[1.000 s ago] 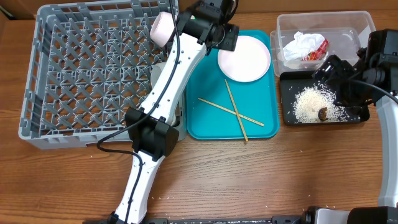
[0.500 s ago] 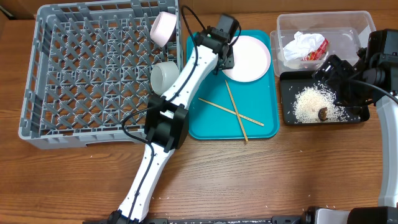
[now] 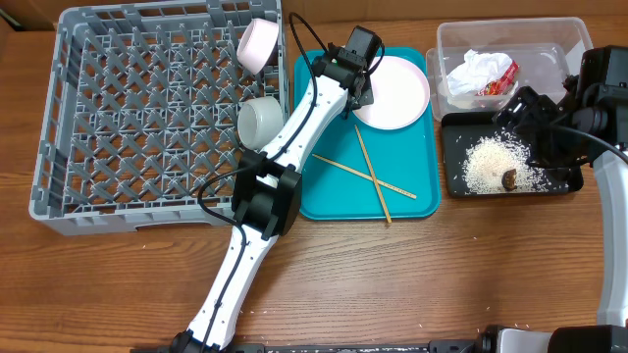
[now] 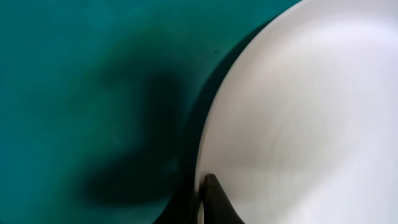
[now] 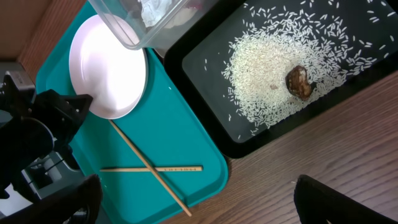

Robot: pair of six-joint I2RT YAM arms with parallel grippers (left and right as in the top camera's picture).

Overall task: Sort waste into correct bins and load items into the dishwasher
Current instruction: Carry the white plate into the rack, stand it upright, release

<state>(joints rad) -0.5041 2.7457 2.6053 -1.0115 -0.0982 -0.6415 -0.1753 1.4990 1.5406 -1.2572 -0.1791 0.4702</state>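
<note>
The round white plate [image 3: 397, 90] lies at the back of the teal tray [image 3: 324, 196]. My left gripper [image 3: 358, 93] is at its left edge, shut on the rim. In the left wrist view one dark fingertip [image 4: 209, 186] presses on the plate [image 4: 311, 112] right at that edge. Two wooden chopsticks [image 3: 373, 176] lie crossed on the teal tray. My right gripper [image 3: 535, 123] hangs open over the black tray [image 3: 456, 181], which holds rice [image 3: 486, 162] and a brown lump [image 3: 510, 178]. The clear tub [image 3: 549, 44] contains a napkin [image 3: 474, 69] and a red wrapper [image 3: 498, 80].
The grey dish rack [image 3: 147, 118] fills the left of the table. A pinkish bowl [image 3: 258, 44] leans at its back right corner and a whitish bowl [image 3: 260, 120] sits at its right wall. My left arm crosses the teal tray's left side.
My left gripper has come down from beside the rack's back corner to the plate's left edge and shut on the rim. The plate has shifted slightly right. The right arm is unmoved.
</note>
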